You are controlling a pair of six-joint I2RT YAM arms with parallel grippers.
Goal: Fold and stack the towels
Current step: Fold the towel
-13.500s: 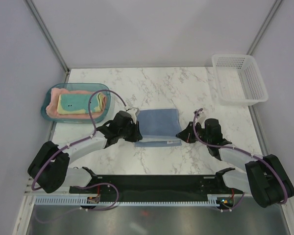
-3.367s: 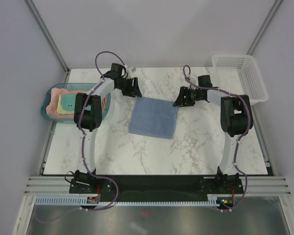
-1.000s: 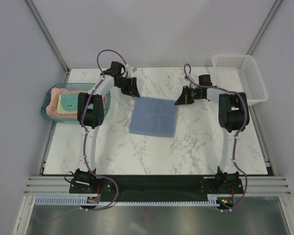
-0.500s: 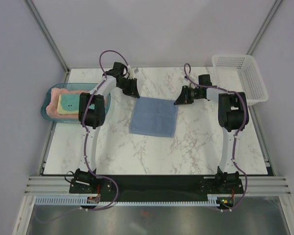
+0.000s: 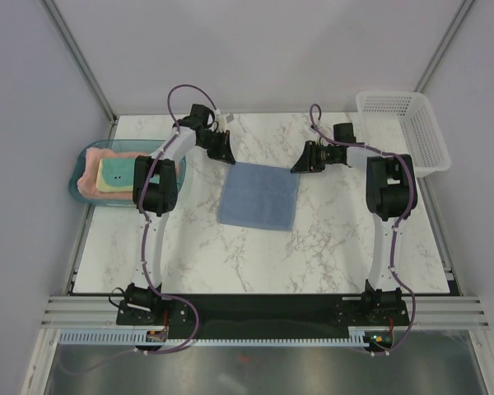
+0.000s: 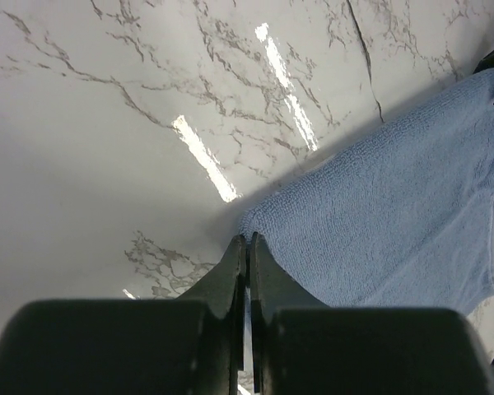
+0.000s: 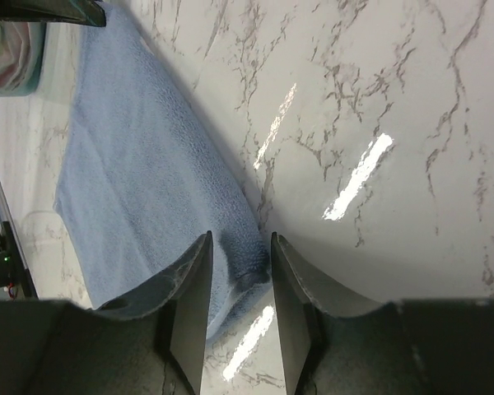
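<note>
At the far left the tray [image 5: 76, 169] holds the pink towel [image 5: 86, 184] with the yellow towel [image 5: 115, 173] lying on top of it, close to the left arm.

Next comes the left gripper [image 6: 247, 243], reaching out to the far left corner of the blue towel [image 5: 259, 196]. Its fingers are pressed together, tips right at the corner. From the wrist view the cloth seems to be caught between them, though the very tip hides the contact, so I cannot tell for sure.

The blue towel lies flat on the table [image 5: 329, 239] between the two arms, turned slightly. From both grippers it spreads back toward the arm bases, with its far edge running from one gripper to the other.

The right gripper [image 7: 240, 236] sits at the far right corner. Its fingers stand partly apart with the corner lying between them, so it grips nothing.

The basket [image 5: 387, 95] stands at the far right, away from the work.

My guess is that the next fold means drawing the far edge toward the near one. The right gripper still has to close, since it straddles its corner, while the left seems to have its corner pinched already
</note>
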